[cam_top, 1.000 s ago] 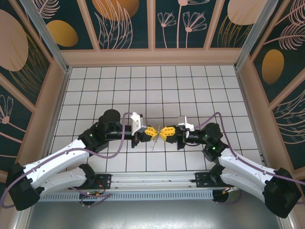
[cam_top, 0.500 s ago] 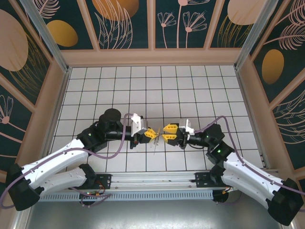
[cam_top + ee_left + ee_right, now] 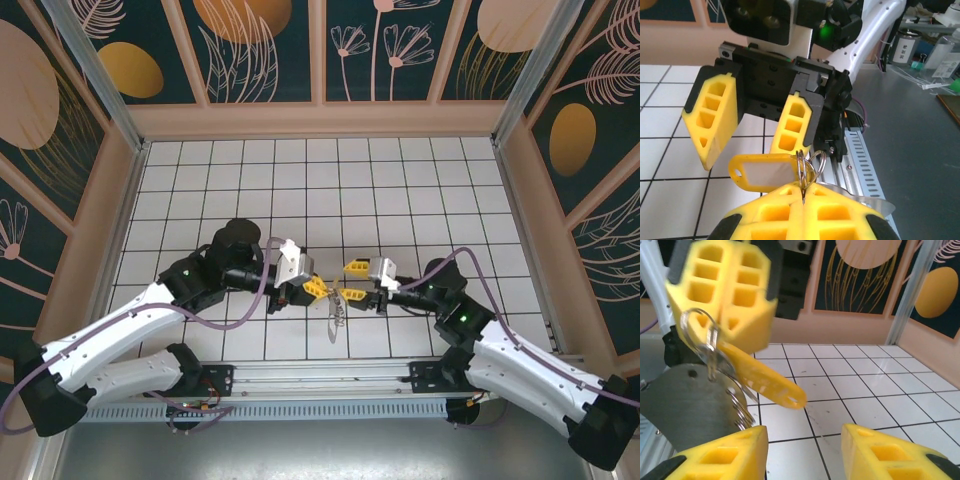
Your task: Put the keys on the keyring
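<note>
Pinching the keyring [image 3: 807, 162] between closed fingertips, left gripper [image 3: 318, 288] holds it above the tiled surface [image 3: 400, 190], midway between the side edges and nearer the near edge. Keys [image 3: 335, 312] and a yellow tag [image 3: 765, 172] dangle off the ring. Right gripper [image 3: 352, 281] faces it, jaws partway apart, gripping nothing, just beside the bunch; can't tell if touching.

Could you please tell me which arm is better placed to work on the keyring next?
Right, probably. The left gripper is shut on the keyring, with a yellow tag and a grey key hanging from it, so it is busy holding. The right gripper faces it, open and empty.
</note>
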